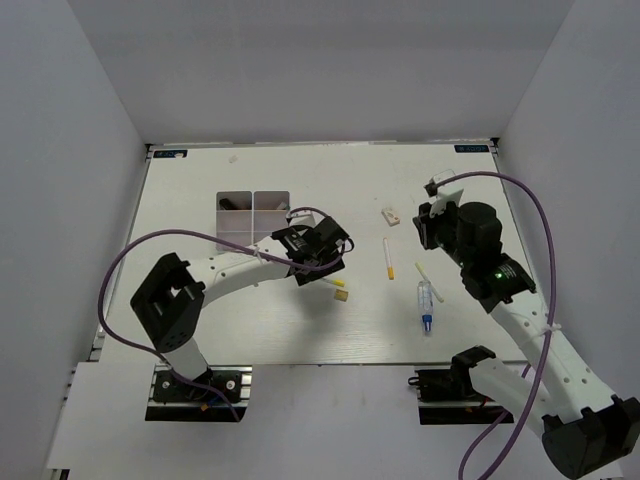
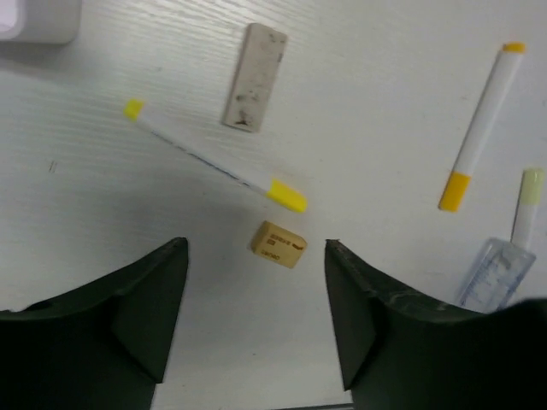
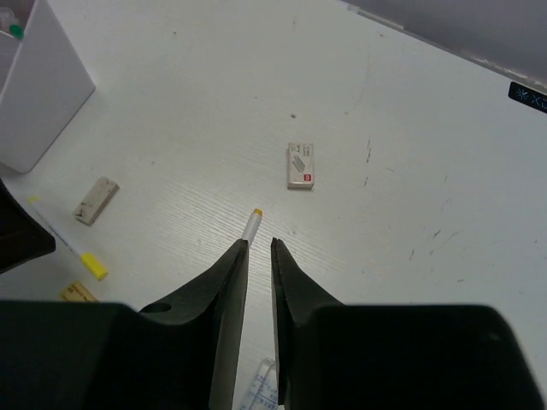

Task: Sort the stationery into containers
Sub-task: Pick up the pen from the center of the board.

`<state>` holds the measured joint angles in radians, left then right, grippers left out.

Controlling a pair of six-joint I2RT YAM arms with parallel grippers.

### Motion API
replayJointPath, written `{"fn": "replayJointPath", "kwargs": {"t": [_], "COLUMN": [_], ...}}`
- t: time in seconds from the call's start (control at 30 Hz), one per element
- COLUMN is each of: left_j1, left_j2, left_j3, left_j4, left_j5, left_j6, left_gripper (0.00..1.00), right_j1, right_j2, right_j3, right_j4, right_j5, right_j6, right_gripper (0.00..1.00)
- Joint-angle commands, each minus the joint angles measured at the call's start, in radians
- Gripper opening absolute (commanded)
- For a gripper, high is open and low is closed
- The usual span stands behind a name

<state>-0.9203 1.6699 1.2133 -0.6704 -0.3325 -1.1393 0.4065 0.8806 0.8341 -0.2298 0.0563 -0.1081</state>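
Note:
The white four-compartment container (image 1: 253, 215) stands at the back left, with dark items in one cell. My left gripper (image 1: 330, 266) hovers open just right of it. In the left wrist view its fingertips (image 2: 254, 248) flank a small yellow eraser block (image 2: 278, 244) on the table, without touching it. Above that lie a thin pen with yellow ends (image 2: 214, 166) and a dirty white eraser (image 2: 254, 76). My right gripper (image 3: 259, 243) is slightly open, nothing in it, above a white pen with a yellow tip (image 3: 254, 224). A red-labelled eraser (image 3: 301, 166) lies beyond.
A white pen with a yellow cap (image 1: 389, 258), a pale pen (image 1: 423, 272) and a clear blue-tipped tube (image 1: 426, 305) lie between the arms. Grey walls close in the table on three sides. Purple cables loop off both arms.

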Motion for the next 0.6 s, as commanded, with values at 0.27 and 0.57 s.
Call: {"fn": "replayJointPath", "kwargs": {"t": [0.27,0.57], "left_j1": [-0.022,-0.022], "left_j2": [0.059,0.215], "left_j3": [0.031,0.115], "left_j4": [-0.060,-0.075], "left_j5": [-0.094,-0.094], "left_j6": [-0.247,-0.293], "left_gripper": [0.72,0.61], "right_j1": [-0.009,-0.009], "right_j2": [-0.081,-0.117], "right_j3": [-0.026,-0.050], "right_j4": [0.058,0.075], "right_j5": [-0.012,-0.016], "right_j6": [0.018,0.013], "right_gripper": [0.25,0.25]}}
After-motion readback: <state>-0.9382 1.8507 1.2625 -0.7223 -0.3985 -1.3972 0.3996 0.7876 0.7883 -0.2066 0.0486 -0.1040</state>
